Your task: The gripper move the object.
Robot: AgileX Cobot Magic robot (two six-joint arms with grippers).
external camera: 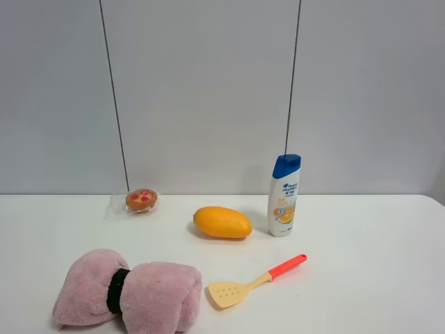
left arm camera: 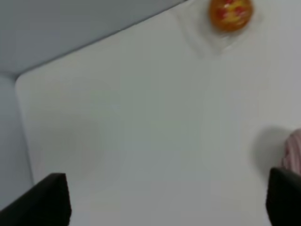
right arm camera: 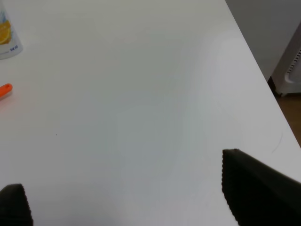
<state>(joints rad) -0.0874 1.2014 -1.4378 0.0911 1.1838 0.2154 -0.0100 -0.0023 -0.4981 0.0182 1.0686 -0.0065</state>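
The white shampoo bottle (external camera: 284, 196) with a blue cap and orange label stands upright on the white table, just right of the orange-yellow mango (external camera: 222, 222). Its base also shows at the edge of the right wrist view (right arm camera: 6, 36). Neither gripper shows in the exterior high view. The left gripper (left arm camera: 164, 205) shows two black fingertips (left arm camera: 47, 200) set wide apart over bare table, with nothing between them. The right gripper (right arm camera: 127, 193) also shows black fingertips (right arm camera: 256, 190) wide apart and empty, well away from the bottle.
A wrapped round pastry (external camera: 141, 200) lies at the back left and shows in the left wrist view (left arm camera: 230, 14). A pink towel roll with a black band (external camera: 128, 291) lies front left. A yellow spatula with an orange handle (external camera: 255, 281) lies front centre. The table's right edge (right arm camera: 263, 80) is close.
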